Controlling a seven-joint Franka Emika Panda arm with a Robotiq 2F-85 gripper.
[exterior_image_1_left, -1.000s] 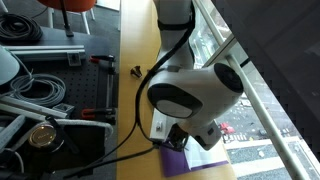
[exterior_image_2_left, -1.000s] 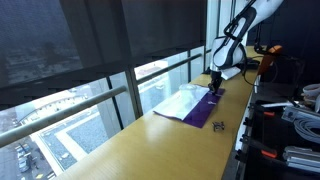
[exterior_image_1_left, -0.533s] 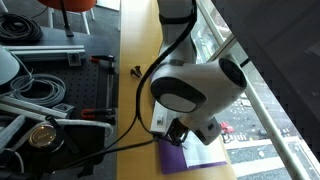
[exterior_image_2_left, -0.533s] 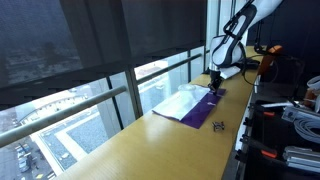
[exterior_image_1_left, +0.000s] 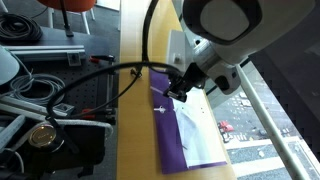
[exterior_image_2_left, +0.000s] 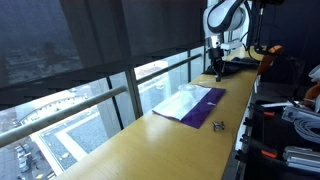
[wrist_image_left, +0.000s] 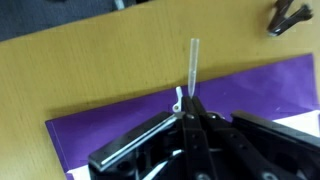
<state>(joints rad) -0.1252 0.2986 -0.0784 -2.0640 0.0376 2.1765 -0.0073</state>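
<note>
Apparently clamped on a thin clear stick (wrist_image_left: 193, 62), the gripper (wrist_image_left: 191, 108) hung above the purple mat (wrist_image_left: 110, 125) edge, wooden table (wrist_image_left: 90, 55) beyond

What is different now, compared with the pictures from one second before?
The arm rose from its low place over the purple sheet. The tool is now shut on a thin clear stick and holds it above the sheet. The sheet, the white paper on it and the small black clip stayed in place.
</note>
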